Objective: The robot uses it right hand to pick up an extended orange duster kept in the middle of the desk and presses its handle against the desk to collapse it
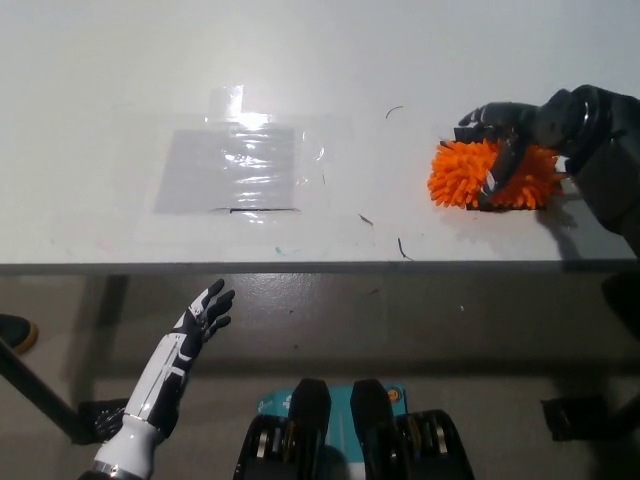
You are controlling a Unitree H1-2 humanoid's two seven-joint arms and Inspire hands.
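While the white left hand rests open below the white table, the black right hand spreads over the fluffy orange duster, fingers touching it, not visibly gripping.

The left hand has black fingers with pale segments on a slim white forearm marked with black panels. The right hand is dark grey to black, on a bulky black arm.
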